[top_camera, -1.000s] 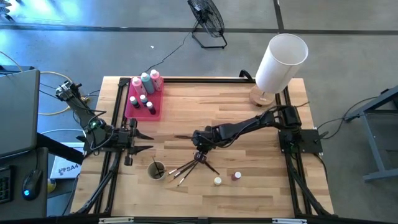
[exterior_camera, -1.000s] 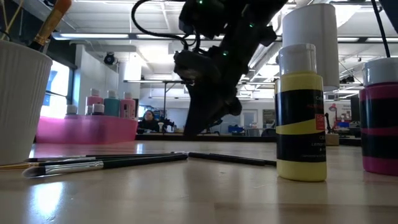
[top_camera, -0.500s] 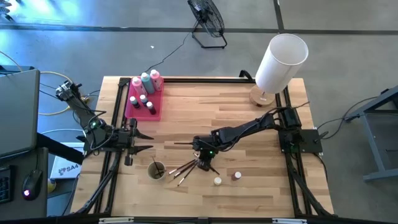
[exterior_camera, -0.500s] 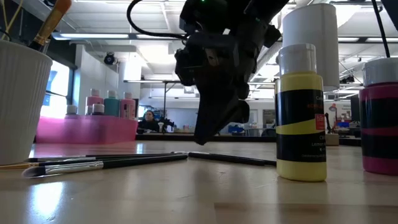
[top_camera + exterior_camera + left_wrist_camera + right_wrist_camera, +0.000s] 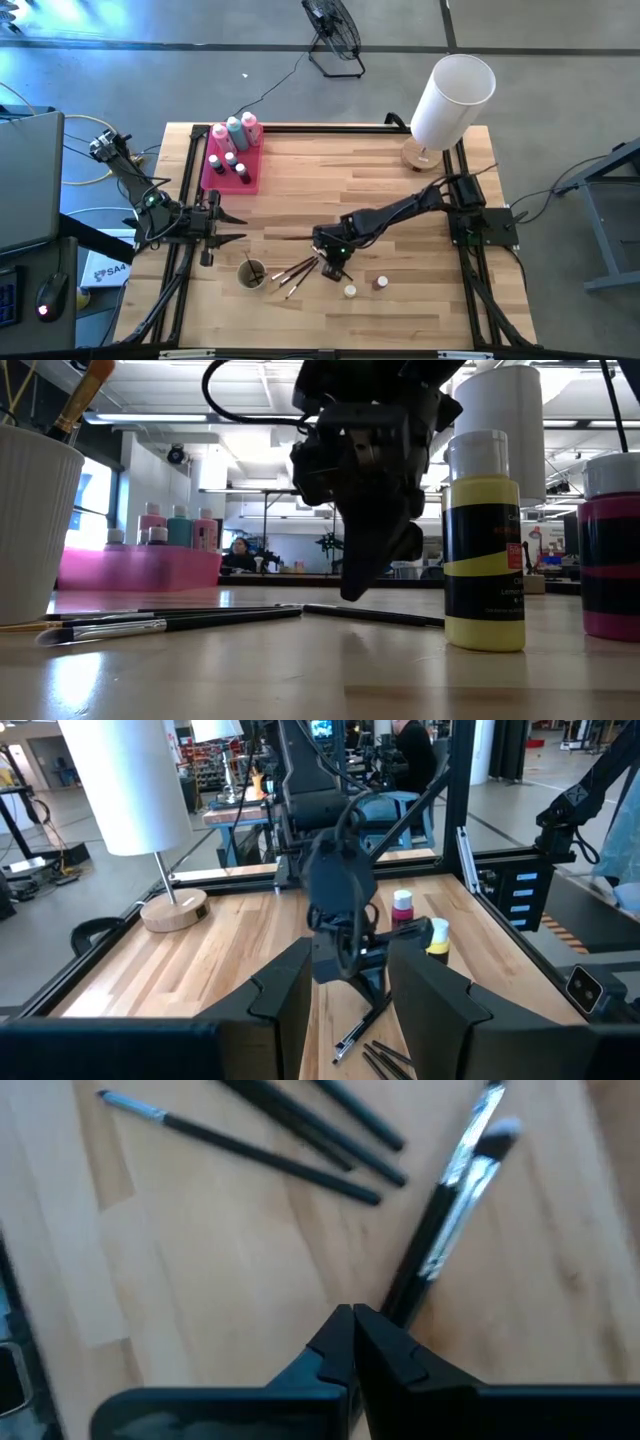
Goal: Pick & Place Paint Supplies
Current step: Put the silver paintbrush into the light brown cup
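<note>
Several thin dark-handled brushes (image 5: 298,270) lie flat on the wooden table beside a white cup (image 5: 251,273) holding more brushes. My right gripper (image 5: 335,268) is shut, pointing steeply down, with its tips (image 5: 355,592) just above one brush (image 5: 440,1230). A yellow pot (image 5: 349,291) and a red pot (image 5: 381,283) stand upright nearby. Two pink bottles and a teal one (image 5: 235,130) stand with small pots in the pink tray (image 5: 252,172). My left gripper (image 5: 235,225) waits open at the left edge. My right gripper comes down slanting from the table's right, its shut tips (image 5: 352,1320) right beside the handle of one brush (image 5: 405,1295). That handle runs out from behind one finger and lies flat on the table. I cannot tell whether the finger touches it.
A white cylinder lampshade on a wooden foot (image 5: 450,95) stands at the far right corner. A black frame (image 5: 190,180) runs along the table's sides. The pots (image 5: 484,540) stand close to the right of the gripper, and bare wood (image 5: 340,180) lies in the middle.
My right gripper has moved toward the table's near edge and a little right, along the brushes, and has tipped more steeply down toward the brush by the pots. The brushes and pots lie as before.
</note>
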`<control>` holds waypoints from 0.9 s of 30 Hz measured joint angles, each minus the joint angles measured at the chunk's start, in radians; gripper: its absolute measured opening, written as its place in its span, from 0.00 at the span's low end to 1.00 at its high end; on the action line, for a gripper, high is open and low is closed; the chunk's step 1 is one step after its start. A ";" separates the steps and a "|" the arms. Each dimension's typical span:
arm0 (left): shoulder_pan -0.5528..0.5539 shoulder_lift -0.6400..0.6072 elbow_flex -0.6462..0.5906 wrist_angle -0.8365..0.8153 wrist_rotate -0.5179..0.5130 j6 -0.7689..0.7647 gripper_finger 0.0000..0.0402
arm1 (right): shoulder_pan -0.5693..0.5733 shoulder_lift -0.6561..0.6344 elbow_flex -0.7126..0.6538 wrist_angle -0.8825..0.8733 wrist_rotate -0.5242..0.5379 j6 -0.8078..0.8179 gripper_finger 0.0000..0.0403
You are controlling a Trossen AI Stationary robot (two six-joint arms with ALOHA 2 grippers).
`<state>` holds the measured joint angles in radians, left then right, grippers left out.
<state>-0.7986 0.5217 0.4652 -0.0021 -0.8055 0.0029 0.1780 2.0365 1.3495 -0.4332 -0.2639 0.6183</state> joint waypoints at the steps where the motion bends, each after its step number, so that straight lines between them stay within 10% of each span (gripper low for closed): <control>1: 0.000 0.000 0.000 0.000 0.000 0.000 0.33 | 0.004 0.000 0.000 0.001 -0.005 0.008 0.01; 27: 0.000 0.000 0.000 0.000 0.003 -0.008 0.33 | 0.034 -0.001 -0.022 -0.045 0.049 0.072 0.01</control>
<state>-0.7986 0.5217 0.4652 -0.0017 -0.8021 -0.0048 0.2115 2.0353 1.3274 -0.4777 -0.2149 0.6905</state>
